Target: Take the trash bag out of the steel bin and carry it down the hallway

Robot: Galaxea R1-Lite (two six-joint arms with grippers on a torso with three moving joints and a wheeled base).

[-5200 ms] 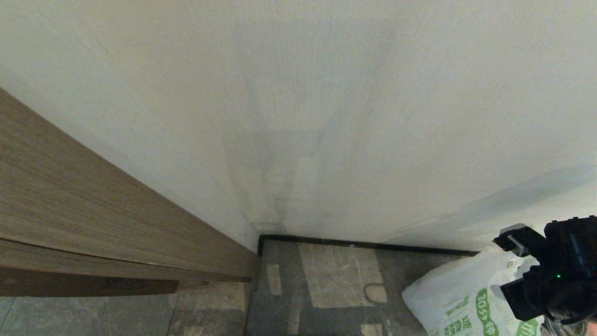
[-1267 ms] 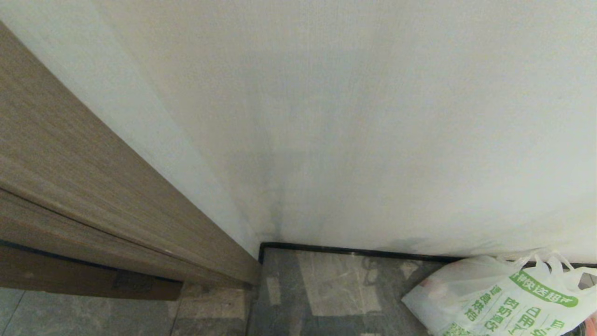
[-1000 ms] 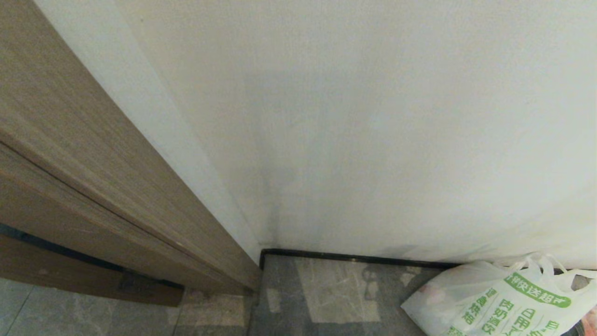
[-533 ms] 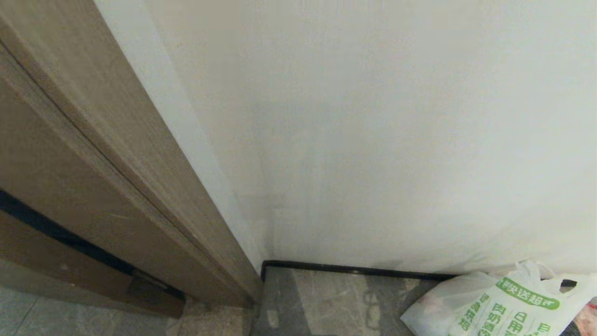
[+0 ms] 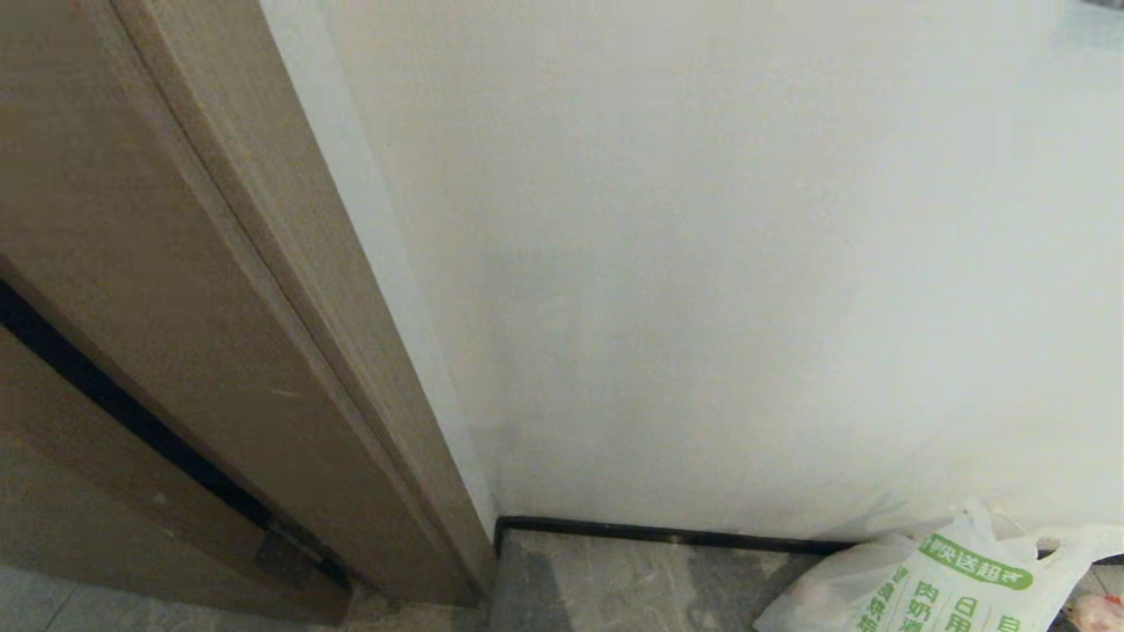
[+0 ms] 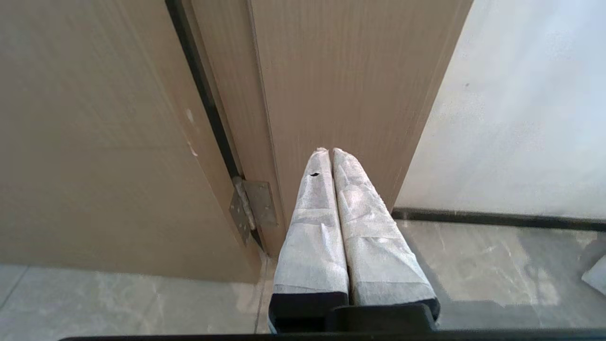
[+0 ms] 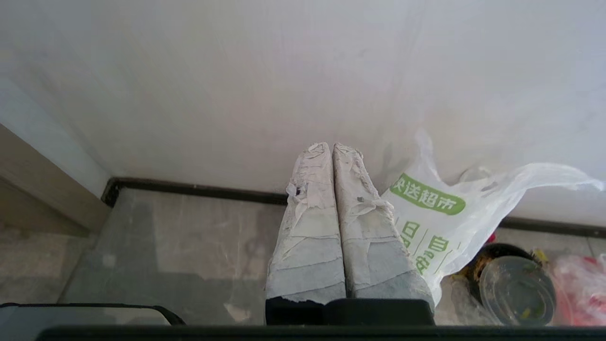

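The right gripper (image 7: 333, 148) is clenched shut on nothing, its tape-wrapped fingers (image 7: 312, 237) pressed together just short of the trash bag (image 7: 445, 213), which lies on the floor against the white wall (image 7: 236, 85); the left gripper (image 6: 330, 151) is likewise closed and empty, its wrapped fingers (image 6: 378, 251) pointing at the tan wooden door frame (image 6: 341, 85), well apart from the bag; neither gripper appears in the head view. The right wrist view best shows what sits beside the bag on its far side from the door frame: a black bowl with a clear lid (image 7: 513, 284) and a pinkish-red bag (image 7: 580, 289), both touching or nearly touching it; the left wrist view best shows the metal hinge (image 6: 251, 208) low on the frame. The head view catches the bag (image 5: 931, 588) at its lower edge, green characters visible, one handle loop spread along the black skirting strip (image 5: 659, 533). Between bag and door frame lies a bare stretch of glossy grey marble-pattern floor (image 7: 189, 241), hemmed by the wall behind; the door (image 6: 94, 142) stands beside the frame.
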